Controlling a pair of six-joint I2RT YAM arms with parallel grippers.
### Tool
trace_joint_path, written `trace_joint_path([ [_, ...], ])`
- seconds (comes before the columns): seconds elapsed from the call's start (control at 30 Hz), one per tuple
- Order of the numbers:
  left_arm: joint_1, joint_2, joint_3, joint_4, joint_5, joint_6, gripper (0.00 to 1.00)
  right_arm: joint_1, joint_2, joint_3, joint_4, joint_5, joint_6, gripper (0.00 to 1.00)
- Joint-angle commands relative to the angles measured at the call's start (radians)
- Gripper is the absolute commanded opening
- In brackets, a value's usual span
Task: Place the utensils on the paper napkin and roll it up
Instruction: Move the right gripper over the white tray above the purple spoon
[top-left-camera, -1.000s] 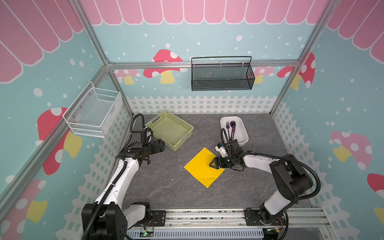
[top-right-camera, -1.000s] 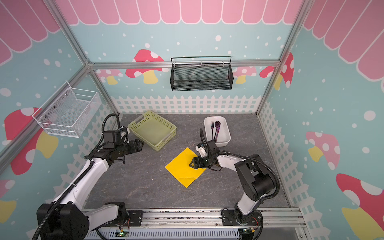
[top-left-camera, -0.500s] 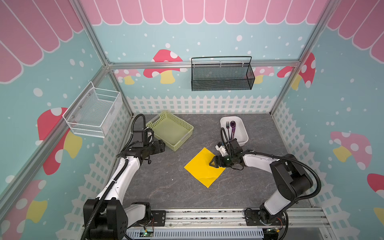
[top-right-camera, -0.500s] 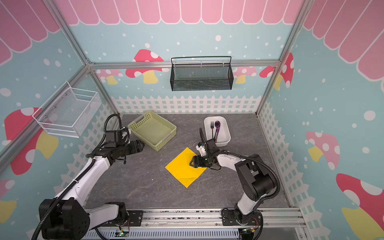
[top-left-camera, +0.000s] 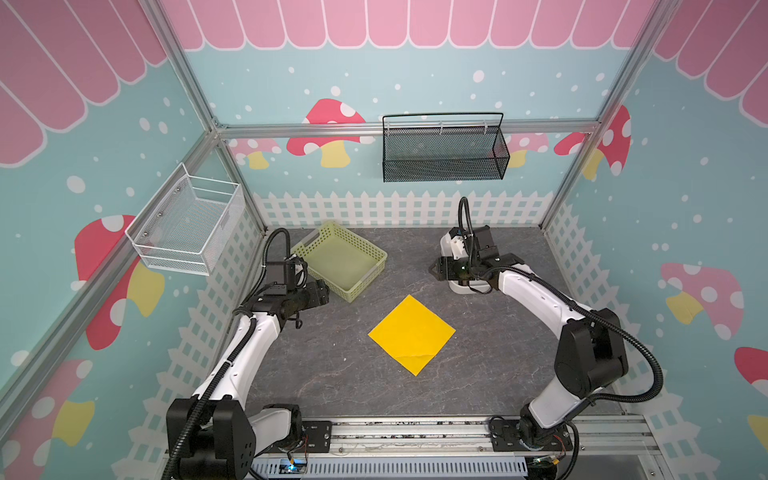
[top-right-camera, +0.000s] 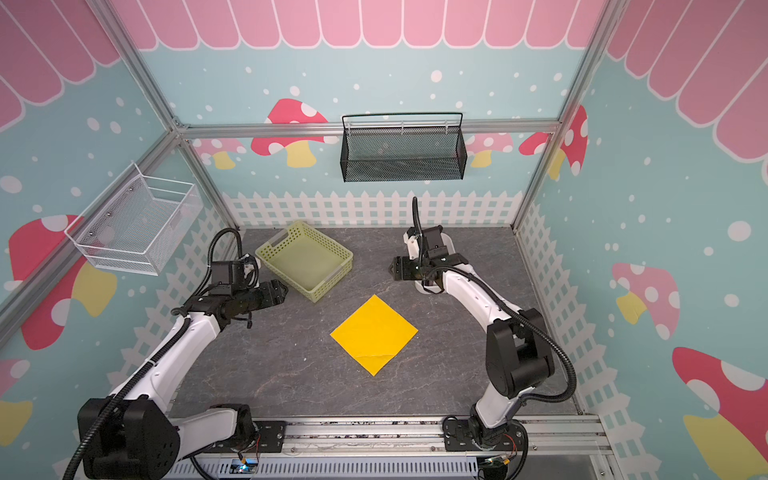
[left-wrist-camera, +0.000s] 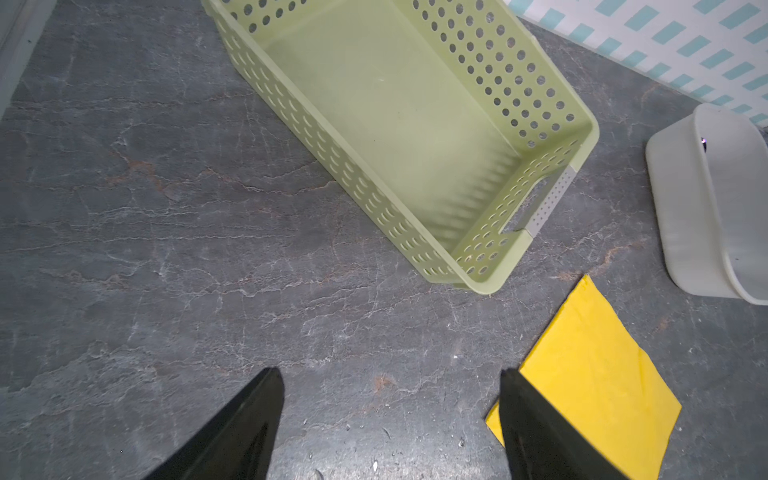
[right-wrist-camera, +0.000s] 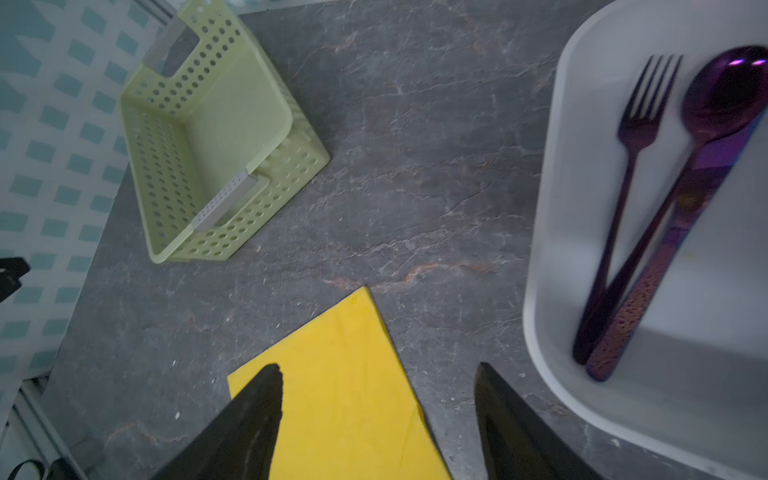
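Right wrist view gives me the fork (right-wrist-camera: 627, 178), spoon (right-wrist-camera: 715, 104) and knife (right-wrist-camera: 660, 270) lying together in the white tub (right-wrist-camera: 582, 124), with my right gripper (right-wrist-camera: 378, 370) spread wide and empty just beside it. In both top views the yellow napkin (top-left-camera: 411, 334) lies flat on the grey surface (top-left-camera: 332, 374) between the arms. My left gripper (left-wrist-camera: 390, 374) gapes empty near the green basket (left-wrist-camera: 415, 104).
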Motion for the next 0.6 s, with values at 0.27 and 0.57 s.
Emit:
trace_joint_path([
  [0.27, 0.007, 0.013, 0.054, -0.058, -0.041, -0.074, 0.85, -0.123, 0.248, 0.232, -0.168, 0.198, -0.055, 0.63],
  [0.57, 0.008, 0.046, 0.066, -0.084, -0.041, -0.082, 0.84, -0.154, 0.429, 0.421, -0.244, 0.274, -0.027, 0.34],
])
